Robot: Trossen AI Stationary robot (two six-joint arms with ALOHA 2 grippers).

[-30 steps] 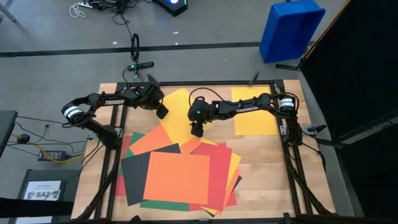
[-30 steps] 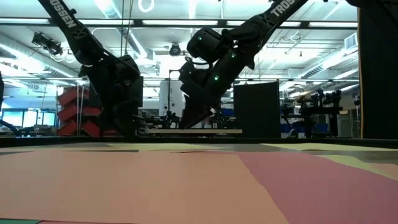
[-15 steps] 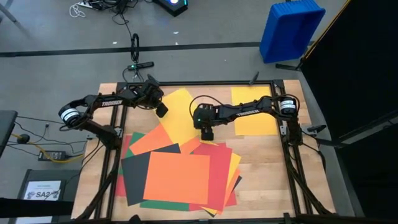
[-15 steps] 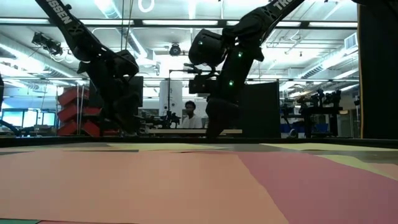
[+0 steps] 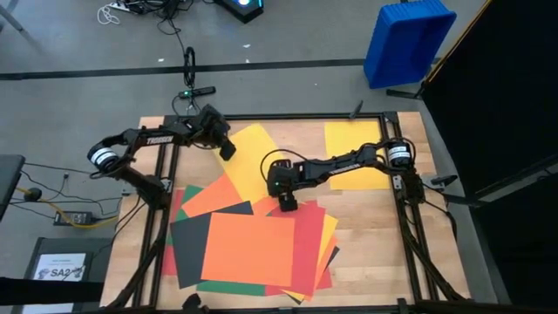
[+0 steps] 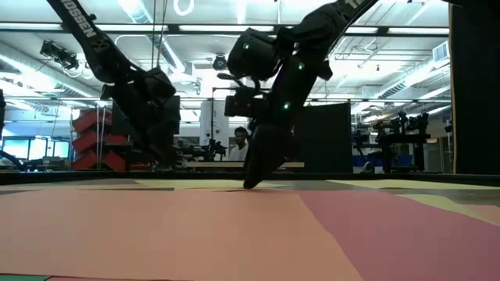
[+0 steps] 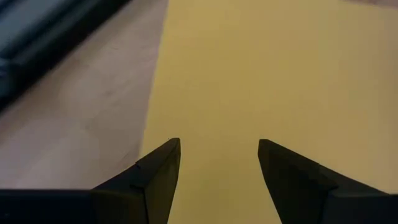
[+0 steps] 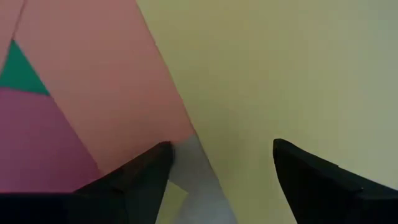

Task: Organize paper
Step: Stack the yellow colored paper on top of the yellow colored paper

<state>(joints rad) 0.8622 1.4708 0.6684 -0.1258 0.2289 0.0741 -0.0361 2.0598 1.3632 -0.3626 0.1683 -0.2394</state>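
A loose pile of paper lies on the table's near half, with an orange sheet [image 5: 248, 249] on top of red, black, green and yellow ones. One yellow sheet [image 5: 248, 157] lies flat at the far middle and another [image 5: 356, 155] at the far right. My right gripper [image 5: 286, 203] stands open and slants down where the middle yellow sheet [image 8: 280, 74] meets the pile's far edge, over an orange sheet [image 8: 124, 93] and a grey corner [image 8: 199, 180]. My left gripper [image 5: 227, 151] hangs open above that yellow sheet's left edge [image 7: 155, 106]. My right gripper [image 6: 250, 184] reaches down to the paper's surface in the low view. Whether its fingertips touch the sheets I cannot tell.
A dark frame [image 5: 166, 174] runs along the table's edges. On the floor are a blue bin [image 5: 408, 39] beyond the far right corner and a white printed sheet [image 5: 59, 270] at the near left. A person [image 6: 241, 144] shows far behind the table.
My right gripper has moved toward the table's near edge and down, from over the yellow sheet to the pile's far edge, rolling its wrist as it went. The sheets lie as before.
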